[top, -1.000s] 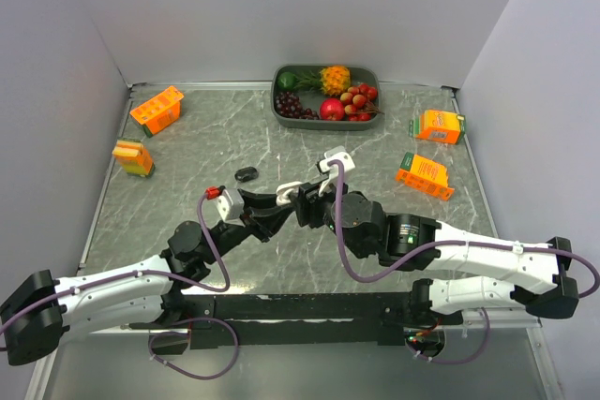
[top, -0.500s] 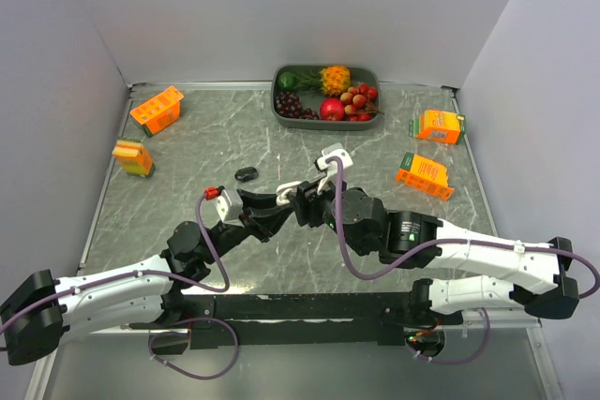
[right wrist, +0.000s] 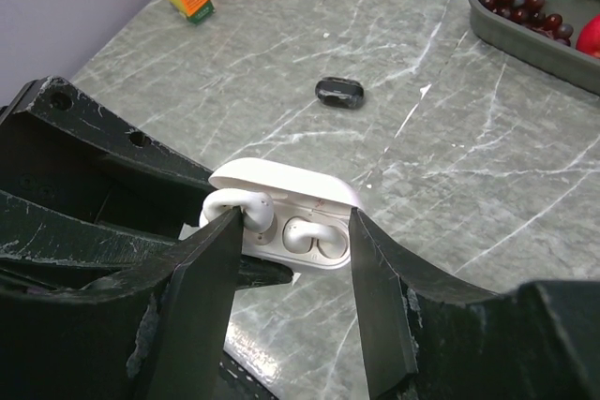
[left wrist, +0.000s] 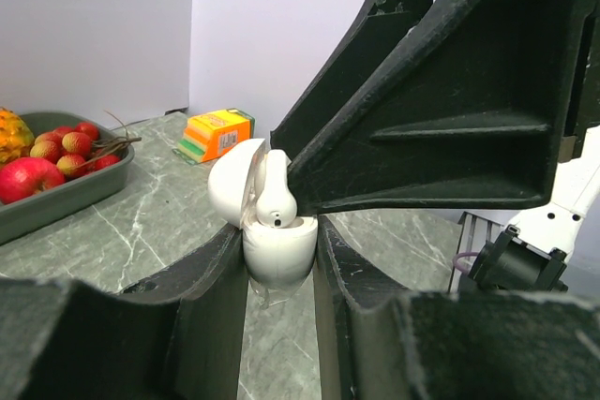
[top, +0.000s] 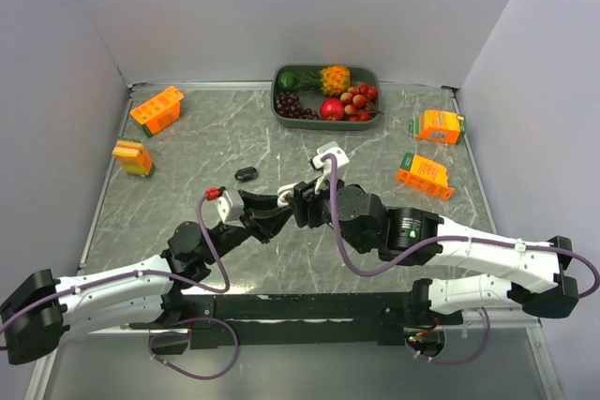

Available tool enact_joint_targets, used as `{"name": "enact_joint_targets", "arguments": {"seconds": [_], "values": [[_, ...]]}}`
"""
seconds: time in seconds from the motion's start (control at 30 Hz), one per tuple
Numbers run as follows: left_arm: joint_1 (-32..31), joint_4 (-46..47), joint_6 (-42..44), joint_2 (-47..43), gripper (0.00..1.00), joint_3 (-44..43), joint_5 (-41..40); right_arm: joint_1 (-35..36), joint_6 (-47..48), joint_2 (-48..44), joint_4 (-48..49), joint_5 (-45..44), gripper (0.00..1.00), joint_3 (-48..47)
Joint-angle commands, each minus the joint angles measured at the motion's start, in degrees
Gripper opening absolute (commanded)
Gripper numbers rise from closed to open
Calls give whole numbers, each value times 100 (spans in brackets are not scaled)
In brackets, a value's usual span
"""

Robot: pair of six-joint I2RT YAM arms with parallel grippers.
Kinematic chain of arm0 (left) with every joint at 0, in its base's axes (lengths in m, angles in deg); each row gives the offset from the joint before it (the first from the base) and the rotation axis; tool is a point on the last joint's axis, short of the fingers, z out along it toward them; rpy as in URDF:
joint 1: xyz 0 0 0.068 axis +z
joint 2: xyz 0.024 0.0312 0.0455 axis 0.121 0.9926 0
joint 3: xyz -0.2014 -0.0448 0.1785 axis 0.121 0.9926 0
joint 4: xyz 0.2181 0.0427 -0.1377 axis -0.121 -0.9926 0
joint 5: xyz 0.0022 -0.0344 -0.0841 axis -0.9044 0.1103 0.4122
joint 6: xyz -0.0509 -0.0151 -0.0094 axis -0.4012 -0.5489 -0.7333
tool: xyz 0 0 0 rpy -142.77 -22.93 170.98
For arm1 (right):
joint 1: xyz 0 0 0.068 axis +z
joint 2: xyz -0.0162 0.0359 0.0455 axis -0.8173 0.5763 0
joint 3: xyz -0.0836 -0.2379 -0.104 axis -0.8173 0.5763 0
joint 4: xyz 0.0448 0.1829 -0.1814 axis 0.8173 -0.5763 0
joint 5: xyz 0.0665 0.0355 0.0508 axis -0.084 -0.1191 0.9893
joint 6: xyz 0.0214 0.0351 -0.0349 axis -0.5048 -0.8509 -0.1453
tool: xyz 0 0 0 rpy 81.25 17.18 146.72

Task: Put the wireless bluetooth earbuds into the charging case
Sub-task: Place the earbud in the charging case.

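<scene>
1. Right gripper [right wrist: 292, 220] shifted slightly leftward; jaws half-wide, astride charging case [right wrist: 281, 185].
2. Left gripper [left wrist: 277, 252] clamped on case base, arm bent at the elbow.
3. White earbud [left wrist: 275, 196] upright in case socket; seating depth unclear.

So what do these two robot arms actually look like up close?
Both the left arm and the right arm have white shells on the long links, black joints and black, wedge-shaped jaws. A purple cable loops along each. The left wrist carries a small red part, and the right wrist a white bracket.
</scene>
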State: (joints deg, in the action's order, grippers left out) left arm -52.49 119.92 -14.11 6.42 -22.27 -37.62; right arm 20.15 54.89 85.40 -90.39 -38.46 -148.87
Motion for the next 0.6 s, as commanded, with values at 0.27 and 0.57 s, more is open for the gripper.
{"name": "enact_joint_targets", "arguments": {"seconds": [0.27, 0.57], "values": [[-15, 620, -82, -19, 1, -13, 16, -113, -59, 126, -1201, 490, 64, -668], [-15, 725, -126, 34, 1, 14, 51, -324, -147, 188, -1395, 824, 64, -818]]}}
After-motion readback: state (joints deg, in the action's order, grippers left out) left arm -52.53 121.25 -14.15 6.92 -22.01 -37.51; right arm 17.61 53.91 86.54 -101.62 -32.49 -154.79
